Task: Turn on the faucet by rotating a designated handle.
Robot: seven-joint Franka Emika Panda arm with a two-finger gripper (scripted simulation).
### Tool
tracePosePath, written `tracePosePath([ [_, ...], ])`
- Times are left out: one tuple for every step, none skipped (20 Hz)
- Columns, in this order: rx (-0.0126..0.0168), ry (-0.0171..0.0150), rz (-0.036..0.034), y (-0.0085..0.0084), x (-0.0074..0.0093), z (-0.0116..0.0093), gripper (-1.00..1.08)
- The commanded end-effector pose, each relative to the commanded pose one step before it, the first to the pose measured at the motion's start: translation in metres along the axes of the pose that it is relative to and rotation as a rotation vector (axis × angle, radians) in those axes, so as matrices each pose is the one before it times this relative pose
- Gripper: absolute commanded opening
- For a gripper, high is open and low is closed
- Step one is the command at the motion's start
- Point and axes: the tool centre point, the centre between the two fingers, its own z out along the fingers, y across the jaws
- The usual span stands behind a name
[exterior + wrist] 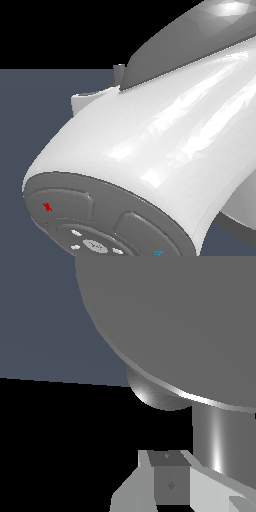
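Note:
The faucet's flat round end face (185,316) fills most of the wrist view, with its darker rounded base (155,396) below the rim. A shiny silver-grey rod, the handle (217,438), runs from under that rim down to my gripper (186,457). The rod's lower end is hidden behind one of the fingers (220,488). The two fingers meet with no gap showing and nothing between them, so the gripper looks shut beside the handle. Whether a finger touches the rod cannot be told. In the exterior view the faucet and gripper are hidden behind the arm.
The white robot arm (165,140) and its dark grey end cap (85,220) fill most of the exterior view. A dark blue-grey floor (30,115) shows behind it and also in the wrist view (45,316).

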Motion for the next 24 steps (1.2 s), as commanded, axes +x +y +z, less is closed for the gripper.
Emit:
tracePosePath([
  [-0.01855, 0.01457, 0.00879, 0.01150, 0.00166, -0.00158, -1.00],
  [0.02129, 0.00736, -0.00510, -0.00602, 0.00434, 0.00264, -1.00],
  [-0.00684, -0.00234, 0.00165, 0.00498, -0.00018, -0.00033, -1.00],
  [-0.00683, -0.00234, 0.00165, 0.00496, -0.00018, -0.00033, -1.00],
  [-0.00680, -0.00233, 0.00164, 0.00494, -0.00018, -0.00033, -1.00],
  [-0.00679, -0.00232, 0.00164, 0.00493, -0.00018, -0.00033, -1.00],
  [-0.00677, -0.00232, 0.00163, 0.00492, -0.00018, -0.00033, -1.00],
  [-0.00674, -0.00231, 0.00163, 0.00490, -0.00017, -0.00033, -1.00],
  [-0.00672, -0.00230, 0.00162, 0.00489, -0.00017, -0.00033, -1.00],
  [-0.00669, -0.00229, 0.00162, 0.00487, -0.00017, -0.00032, -1.00],
  [-0.00668, -0.00229, 0.00161, 0.00486, -0.00017, -0.00032, -1.00],
  [-0.00668, -0.00229, 0.00161, 0.00485, -0.00018, -0.00032, -1.00],
  [-0.00665, -0.00228, 0.00160, 0.00484, -0.00017, -0.00032, -1.00],
  [-0.00665, -0.00228, 0.00160, 0.00483, -0.00017, -0.00032, -1.00],
  [-0.00663, -0.00228, 0.00160, 0.00482, -0.00017, -0.00032, -1.00],
  [-0.00662, -0.00227, 0.00159, 0.00481, -0.00017, -0.00032, -1.00],
  [-0.00662, -0.00227, 0.00159, 0.00481, -0.00018, -0.00032, -1.00],
  [-0.00659, -0.00227, 0.00158, 0.00479, -0.00017, -0.00031, -1.00],
  [-0.00659, -0.00227, 0.00158, 0.00479, -0.00017, -0.00031, -1.00],
  [-0.00659, -0.00227, 0.00158, 0.00478, -0.00018, -0.00031, -1.00],
  [-0.00657, -0.00226, 0.00158, 0.00478, -0.00017, -0.00031, -1.00],
  [-0.00655, -0.00226, 0.00157, 0.00477, -0.00017, -0.00031, -1.00],
  [-0.00655, -0.00226, 0.00157, 0.00476, -0.00018, -0.00031, -1.00],
  [-0.00655, -0.00226, 0.00157, 0.00476, -0.00018, -0.00031, -1.00],
])
